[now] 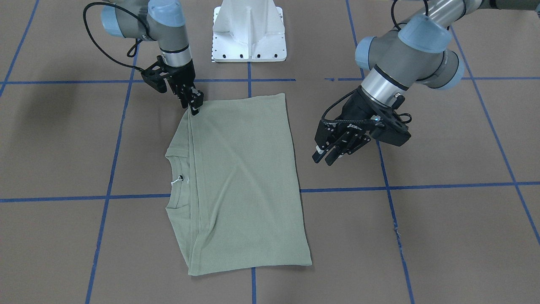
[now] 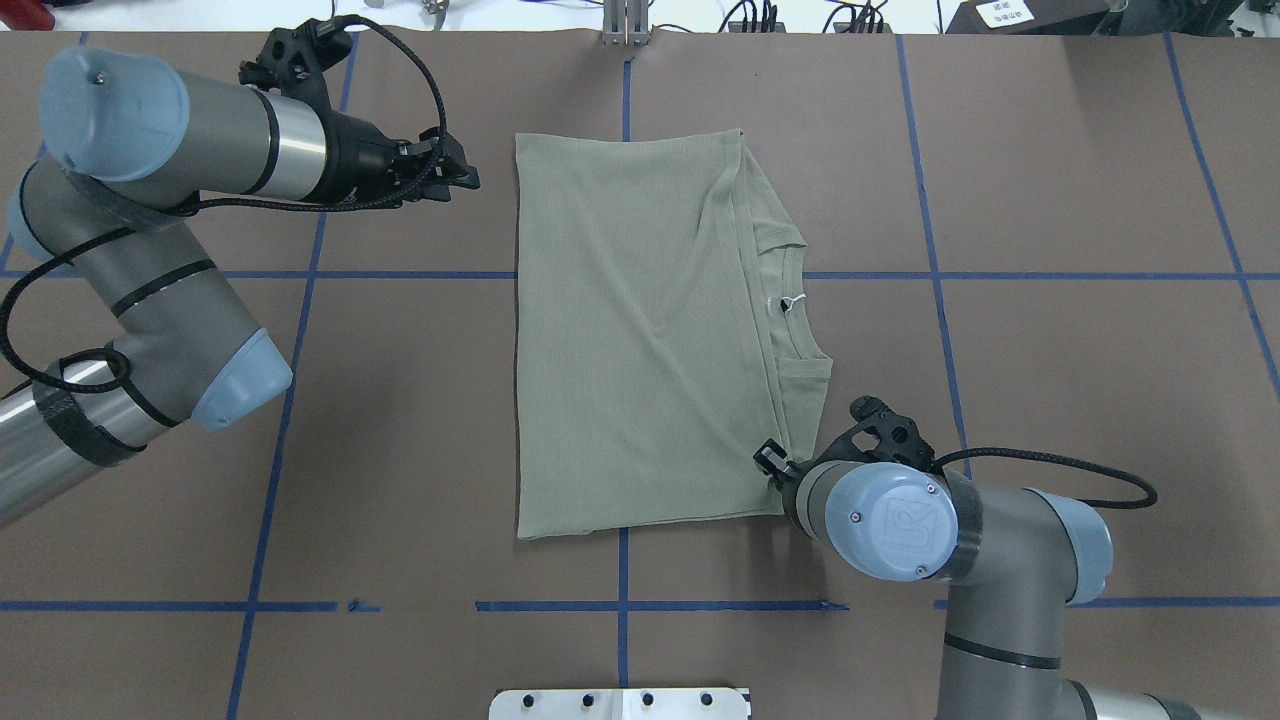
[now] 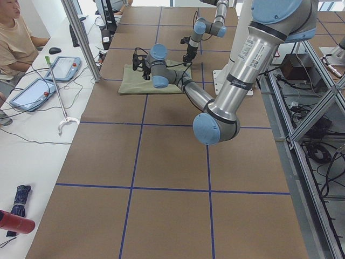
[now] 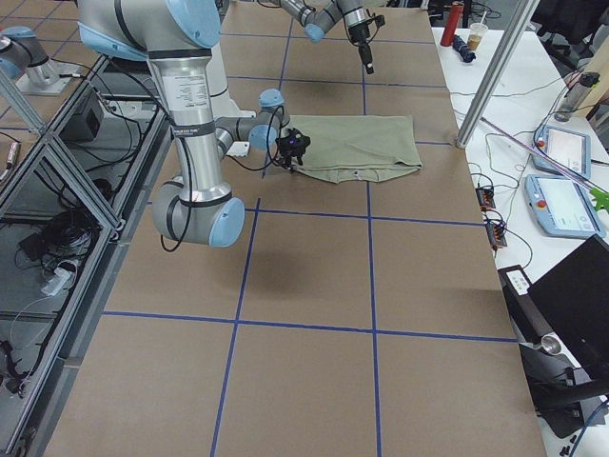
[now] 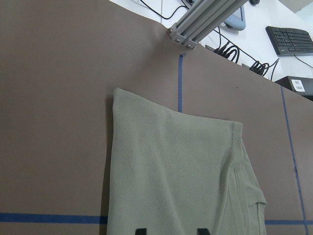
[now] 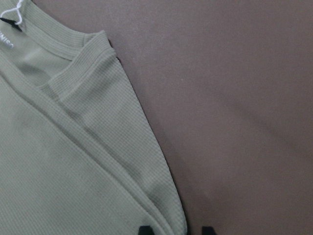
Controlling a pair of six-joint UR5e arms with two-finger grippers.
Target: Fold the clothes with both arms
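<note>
The sage-green shirt (image 1: 244,181) lies flat on the brown table, folded into a rectangle (image 2: 640,340). Its ribbed neck and white tag (image 1: 176,180) face the robot's right side. My right gripper (image 1: 195,105) is down at the shirt's near right corner (image 2: 770,462). In the right wrist view the open fingertips straddle the layered edge of the shirt (image 6: 73,161). My left gripper (image 1: 327,156) hovers open and holds nothing, off the shirt's left side (image 2: 455,175). The left wrist view looks down on the shirt's far corner (image 5: 176,176).
The white base pedestal (image 1: 249,33) stands at the robot's edge of the table. Blue tape lines (image 2: 400,274) grid the surface. An aluminium post (image 5: 205,19) rises at the far edge. A person (image 3: 16,38) sits at a side desk with tablets (image 3: 64,67).
</note>
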